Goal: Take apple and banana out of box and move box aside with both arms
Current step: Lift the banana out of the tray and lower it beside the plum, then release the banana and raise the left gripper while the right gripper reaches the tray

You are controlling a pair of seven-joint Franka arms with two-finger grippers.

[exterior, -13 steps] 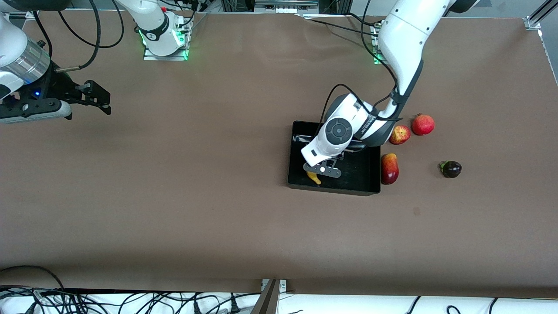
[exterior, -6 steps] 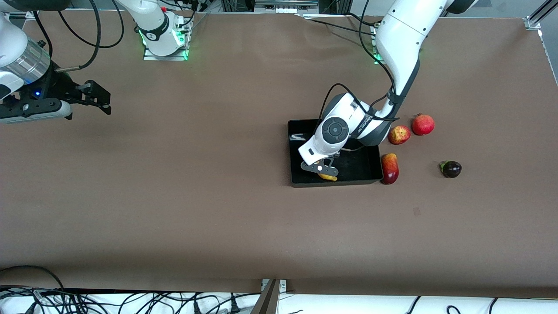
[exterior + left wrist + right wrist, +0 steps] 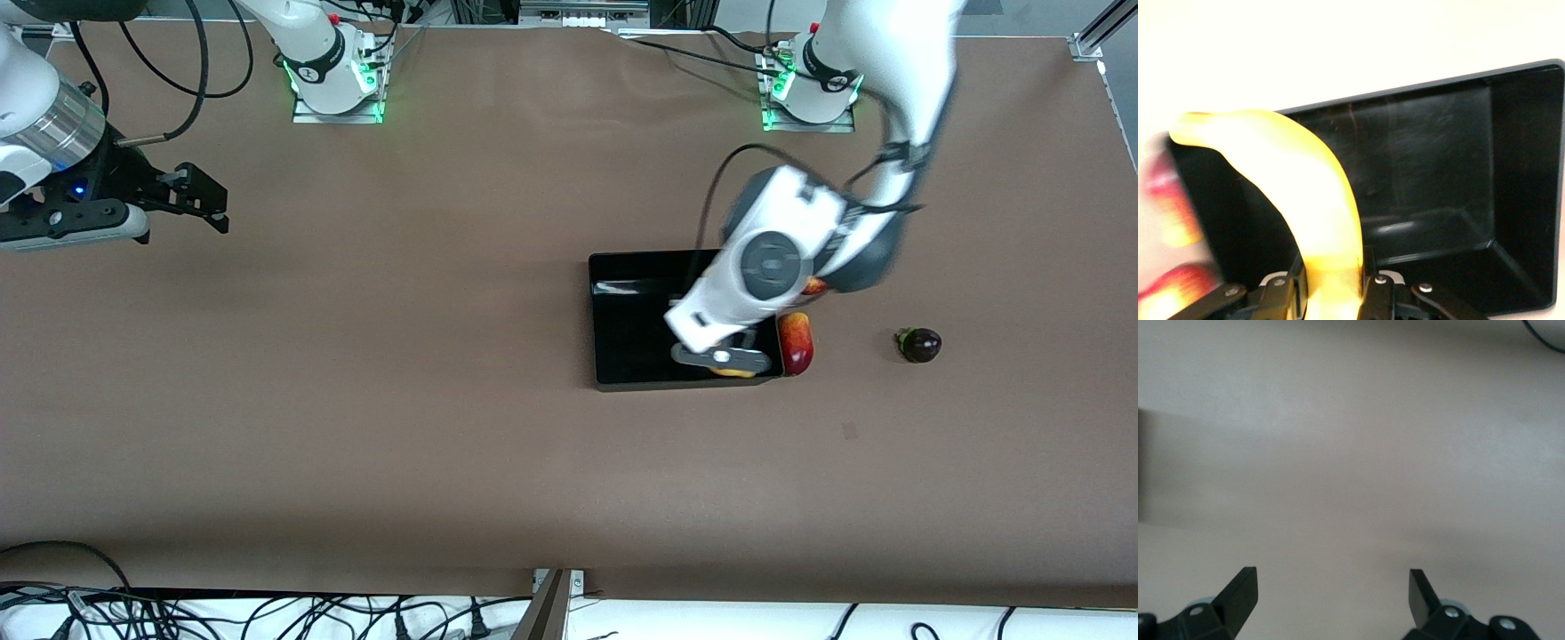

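My left gripper (image 3: 722, 363) is shut on the yellow banana (image 3: 734, 372) and holds it over the corner of the black box (image 3: 631, 324) beside the dark-red oval fruit (image 3: 797, 343). In the left wrist view the banana (image 3: 1305, 193) curves up from between the fingers (image 3: 1281, 297) over the box (image 3: 1438, 167). The apple (image 3: 814, 285) is mostly hidden by the left arm. My right gripper (image 3: 197, 199) is open and empty, waiting over bare table at the right arm's end; its wrist view (image 3: 1331, 593) shows table and a bit of black cable.
A small dark purple fruit (image 3: 919, 344) lies toward the left arm's end of the table. The pomegranate is hidden by the left arm. Cables hang along the table edge nearest the front camera.
My left gripper has swung with the banana across the box, from its end toward the right arm to the corner by the dark-red oval fruit. The box turned slightly. The right arm has not moved.
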